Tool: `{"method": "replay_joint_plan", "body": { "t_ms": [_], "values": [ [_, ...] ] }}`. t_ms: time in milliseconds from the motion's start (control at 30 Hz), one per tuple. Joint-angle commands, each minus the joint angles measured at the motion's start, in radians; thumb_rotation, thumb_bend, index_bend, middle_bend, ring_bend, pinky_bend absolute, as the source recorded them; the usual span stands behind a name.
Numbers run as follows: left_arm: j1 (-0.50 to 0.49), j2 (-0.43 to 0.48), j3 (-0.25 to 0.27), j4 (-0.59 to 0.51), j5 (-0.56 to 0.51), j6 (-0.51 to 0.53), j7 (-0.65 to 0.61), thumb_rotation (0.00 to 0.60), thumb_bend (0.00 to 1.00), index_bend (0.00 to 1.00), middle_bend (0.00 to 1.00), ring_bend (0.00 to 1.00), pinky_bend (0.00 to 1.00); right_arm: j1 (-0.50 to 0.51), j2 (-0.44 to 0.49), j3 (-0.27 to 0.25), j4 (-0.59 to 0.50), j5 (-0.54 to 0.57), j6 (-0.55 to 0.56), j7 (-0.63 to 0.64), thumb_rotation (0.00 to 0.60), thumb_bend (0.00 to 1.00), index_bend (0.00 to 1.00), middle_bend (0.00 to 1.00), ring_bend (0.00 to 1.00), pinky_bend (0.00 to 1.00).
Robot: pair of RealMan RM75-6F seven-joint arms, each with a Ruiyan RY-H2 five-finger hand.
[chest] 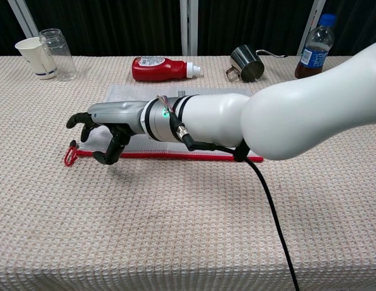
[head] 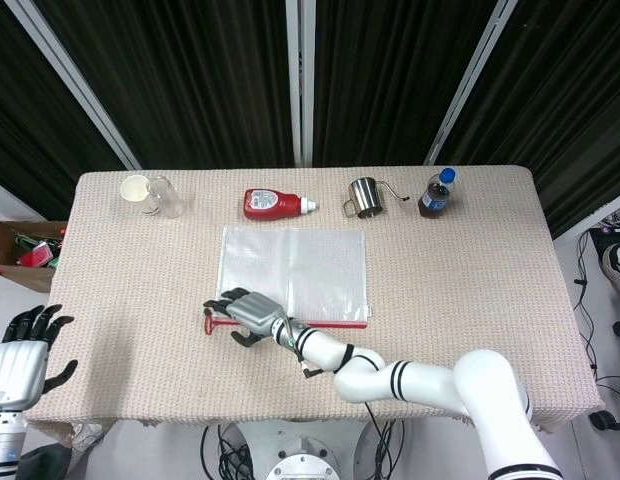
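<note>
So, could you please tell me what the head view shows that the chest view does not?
Only the head view shows the left hand off the table's corner, fingers apart and holding nothing, and a cardboard box beside the table. Only the chest view shows the right hand from the side, fingers curled down by the red pull loop. Both show the clear zip pouch, ketchup bottle, metal cup and drink bottle.
</note>
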Motion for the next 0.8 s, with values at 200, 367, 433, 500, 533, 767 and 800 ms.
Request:
{"method": "replay_joint_plan", "body": {
  "t_ms": [200, 367, 433, 500, 533, 767, 800],
  "values": [
    [0.003, -0.003, 0.001, 0.008, -0.004, 0.002, -0.012, 0.600, 0.20, 0.27, 0.14, 0.11, 0.16, 0.057, -0.053, -0.002, 0.047, 0.000, -0.029, 0.012, 0.600, 0.50, 0.00, 0.15, 0.00, 0.00],
    [0.005, -0.007, 0.002, 0.017, -0.009, -0.001, -0.016, 0.600, 0.20, 0.27, 0.14, 0.11, 0.16, 0.035, -0.025, -0.034, -0.035, -0.065, -0.014, 0.036, 0.600, 0.50, 0.00, 0.15, 0.00, 0.00],
    [0.003, -0.009, 0.002, 0.019, -0.007, -0.003, -0.017, 0.600, 0.20, 0.27, 0.14, 0.11, 0.16, 0.028, -0.011, -0.048, -0.063, -0.086, -0.012, 0.043, 0.600, 0.50, 0.00, 0.15, 0.00, 0.00],
    [0.002, -0.012, 0.001, 0.021, -0.004, -0.002, -0.018, 0.600, 0.20, 0.27, 0.14, 0.11, 0.16, 0.023, 0.003, -0.062, -0.089, -0.110, -0.012, 0.050, 0.600, 0.50, 0.00, 0.15, 0.00, 0.00],
    [0.001, -0.012, 0.001, 0.021, -0.003, -0.002, -0.018, 0.600, 0.20, 0.27, 0.14, 0.11, 0.16, 0.022, 0.008, -0.067, -0.099, -0.120, -0.012, 0.053, 0.600, 0.50, 0.00, 0.15, 0.00, 0.00],
    [0.006, -0.013, 0.004, 0.025, -0.002, 0.004, -0.020, 0.600, 0.20, 0.27, 0.14, 0.11, 0.16, -0.011, 0.069, -0.109, -0.197, -0.206, 0.043, 0.068, 0.600, 0.48, 0.00, 0.16, 0.00, 0.00],
    [0.006, -0.013, 0.004, 0.025, -0.003, 0.003, -0.020, 0.600, 0.20, 0.27, 0.14, 0.11, 0.16, -0.018, 0.072, -0.109, -0.201, -0.216, 0.067, 0.065, 0.600, 0.48, 0.00, 0.16, 0.00, 0.00]
  ]
}}
